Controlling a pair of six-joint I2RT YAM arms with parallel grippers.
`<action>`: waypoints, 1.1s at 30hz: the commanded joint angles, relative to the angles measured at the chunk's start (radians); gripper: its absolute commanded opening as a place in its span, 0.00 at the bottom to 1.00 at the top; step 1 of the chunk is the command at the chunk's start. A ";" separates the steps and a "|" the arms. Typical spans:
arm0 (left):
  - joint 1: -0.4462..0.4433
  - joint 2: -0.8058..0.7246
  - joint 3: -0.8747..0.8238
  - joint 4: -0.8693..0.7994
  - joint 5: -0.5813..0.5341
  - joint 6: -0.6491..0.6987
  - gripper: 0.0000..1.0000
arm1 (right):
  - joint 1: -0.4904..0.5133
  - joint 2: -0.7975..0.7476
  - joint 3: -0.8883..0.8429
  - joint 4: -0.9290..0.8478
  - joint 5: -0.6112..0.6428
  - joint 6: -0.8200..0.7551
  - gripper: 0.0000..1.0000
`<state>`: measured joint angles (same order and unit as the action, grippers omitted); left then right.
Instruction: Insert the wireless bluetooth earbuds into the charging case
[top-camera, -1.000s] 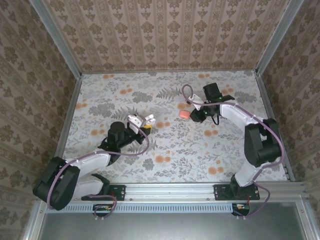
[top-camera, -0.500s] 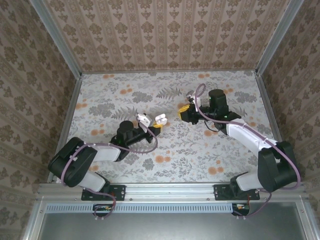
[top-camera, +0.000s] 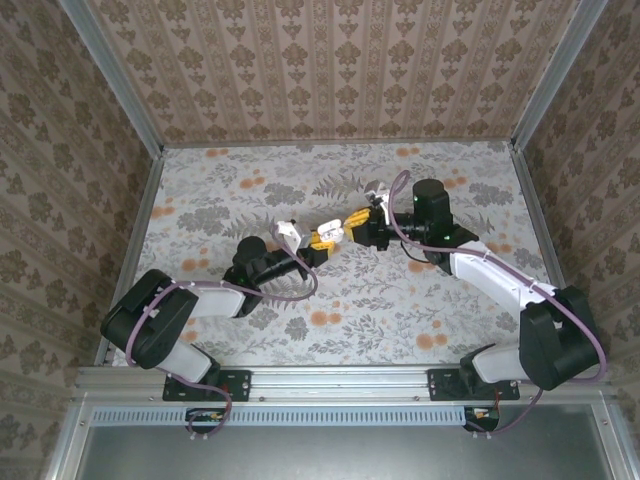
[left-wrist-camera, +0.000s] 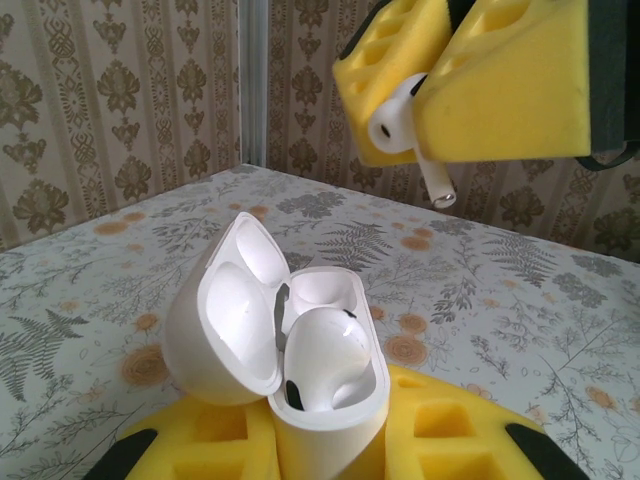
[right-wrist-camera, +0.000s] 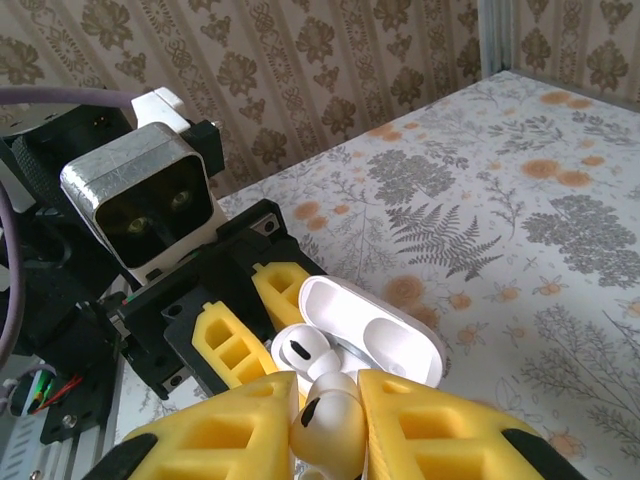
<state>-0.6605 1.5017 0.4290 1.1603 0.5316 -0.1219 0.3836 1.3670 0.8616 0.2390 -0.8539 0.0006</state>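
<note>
Left wrist view looks across the glossy white, pebble-shaped plastic charging case (left-wrist-camera: 330, 425). It stands upright, clamped between the left arm's yellow foam fingers (left-wrist-camera: 450, 425), with its hinged lid (left-wrist-camera: 225, 320) thrown back to one side. One small white plastic seated earbud (left-wrist-camera: 325, 345) already rests in the well nearer these fingers, and the well beyond it looks free.

Above the case and clear of it, the right arm's yellow foam fingers (left-wrist-camera: 510, 90) are pressed together on the second earbud (left-wrist-camera: 395, 120), also white plastic. Its stem pokes down out of the pads.

From the right wrist, that bud (right-wrist-camera: 328, 420) sits at the fingertips, with the open case (right-wrist-camera: 380, 335) just ahead of them and lower. From above, the two sets of fingers stand nearly tip to tip over the floral-printed tabletop (top-camera: 400, 300).

I judge the step in hand to be lining up the last bud over the free well. The next move seems to call for:
- a small shift of the right fingers until the stem hangs over that well, not over the seated bud;
- a slow, straight descent;
- letting go only once the bud is home.

Meanwhile the left fingers must hold the case steady.
</note>
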 joint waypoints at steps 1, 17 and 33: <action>-0.005 0.001 0.030 0.052 0.044 -0.024 0.05 | 0.011 0.018 0.037 0.042 -0.050 0.013 0.23; -0.005 -0.021 0.026 0.058 0.081 -0.026 0.05 | 0.031 0.093 0.074 0.023 -0.022 -0.019 0.23; -0.004 -0.054 0.039 0.057 0.082 -0.037 0.05 | 0.031 0.070 0.116 -0.213 0.039 -0.211 0.23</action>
<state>-0.6605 1.4803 0.4328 1.1572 0.5842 -0.1398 0.4107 1.4506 0.9504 0.1009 -0.8455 -0.1520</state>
